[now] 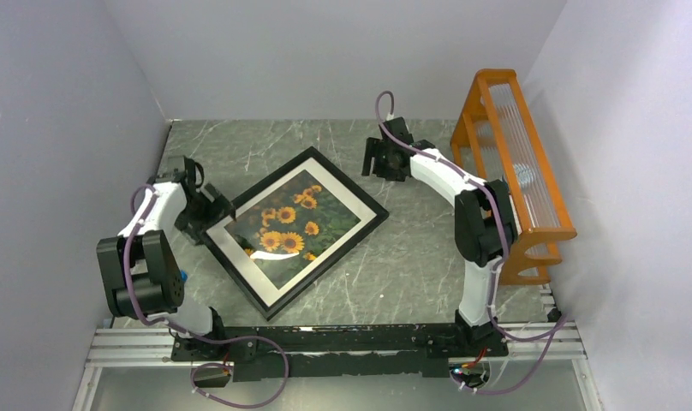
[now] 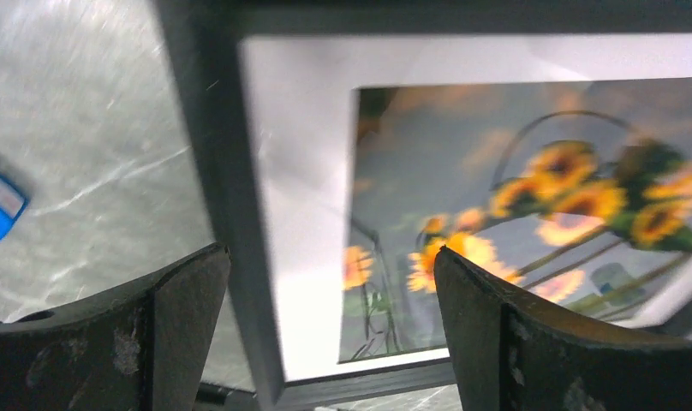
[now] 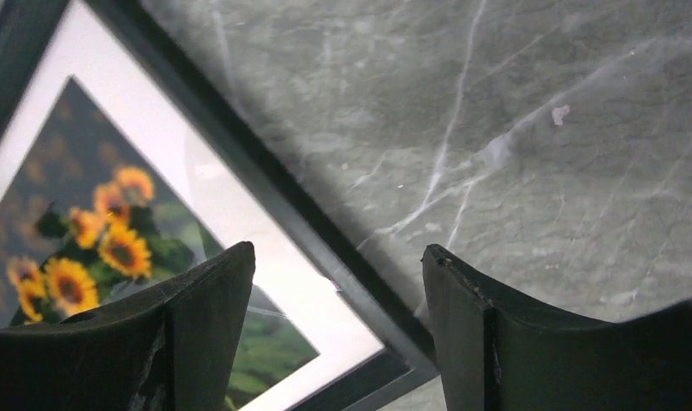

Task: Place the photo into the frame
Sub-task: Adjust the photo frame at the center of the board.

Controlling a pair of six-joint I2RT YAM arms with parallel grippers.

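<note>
Lying face up, the photo [image 1: 295,224] sits inside the frame [image 1: 329,266]. The left gripper [image 1: 207,210] hangs wide open over the frame's left corner; the right gripper [image 1: 381,158] hovers open just beyond its far-right edge.

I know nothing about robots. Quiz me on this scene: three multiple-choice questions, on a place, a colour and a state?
1. Where does the orange wooden rack stand?
A) at the right of the grey marble table
B) on the back wall
C) between the arm bases

2. What colour is the mat border between the thin black picture frame and the sunflower photo?
A) red
B) white
C) blue

3. The left arm's jaws are:
A) open, empty
B) shut on the photo
C) shut on the rack

Answers: 1 A, it stands by the right wall. 2 B, a white band rings the print. 3 A, they are spread apart, gripping nothing.
</note>
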